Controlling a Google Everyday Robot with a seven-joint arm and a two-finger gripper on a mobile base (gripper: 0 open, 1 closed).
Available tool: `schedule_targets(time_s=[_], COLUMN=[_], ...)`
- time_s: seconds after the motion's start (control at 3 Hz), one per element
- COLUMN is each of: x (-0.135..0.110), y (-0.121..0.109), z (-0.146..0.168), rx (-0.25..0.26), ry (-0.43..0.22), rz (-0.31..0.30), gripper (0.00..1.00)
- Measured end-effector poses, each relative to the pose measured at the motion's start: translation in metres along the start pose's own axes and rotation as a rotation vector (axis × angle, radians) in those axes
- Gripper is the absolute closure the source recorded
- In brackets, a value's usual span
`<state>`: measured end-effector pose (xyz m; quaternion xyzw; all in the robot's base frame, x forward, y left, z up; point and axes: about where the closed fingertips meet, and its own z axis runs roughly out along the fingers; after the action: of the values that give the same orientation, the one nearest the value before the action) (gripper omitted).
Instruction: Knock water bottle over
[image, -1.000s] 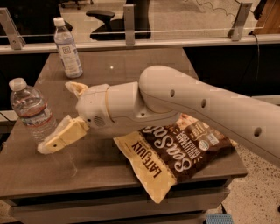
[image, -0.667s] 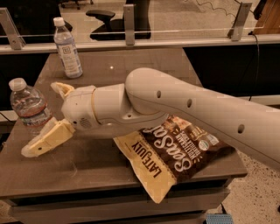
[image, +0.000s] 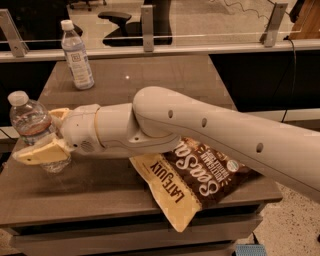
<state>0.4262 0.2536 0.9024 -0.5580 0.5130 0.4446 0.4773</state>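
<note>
The water bottle (image: 29, 119), stout, clear and ribbed with a white cap and a red-and-white band, stands upright at the table's left edge. My gripper (image: 35, 134) is open and reaches left across the table, right at the bottle. Its near finger (image: 39, 152) crosses in front of the bottle's lower half and hides it. Its far finger (image: 59, 114) shows just behind and to the right of the bottle. I cannot tell whether either finger touches it.
A slimmer bottle (image: 77, 56) with a pale label stands at the back left of the brown table (image: 150, 75). A brown-and-tan snack bag (image: 200, 180) lies at the front right, under my arm. A glass barrier with metal posts (image: 147, 27) runs behind the table.
My gripper has moved left across the table and now has its fingers on either side of the water bottle. The bottle still stands upright in the same place.
</note>
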Motion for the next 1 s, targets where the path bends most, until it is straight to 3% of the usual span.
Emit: schedule_targets(time_s=[0.67, 1.0], x=[-0.002, -0.012], y=[-0.015, -0.033], z=[-0.023, -0.059], rx=[0.036, 0.067], ry=[0.016, 0.085], rz=[0.009, -0.012], gripper=[0.86, 1.00])
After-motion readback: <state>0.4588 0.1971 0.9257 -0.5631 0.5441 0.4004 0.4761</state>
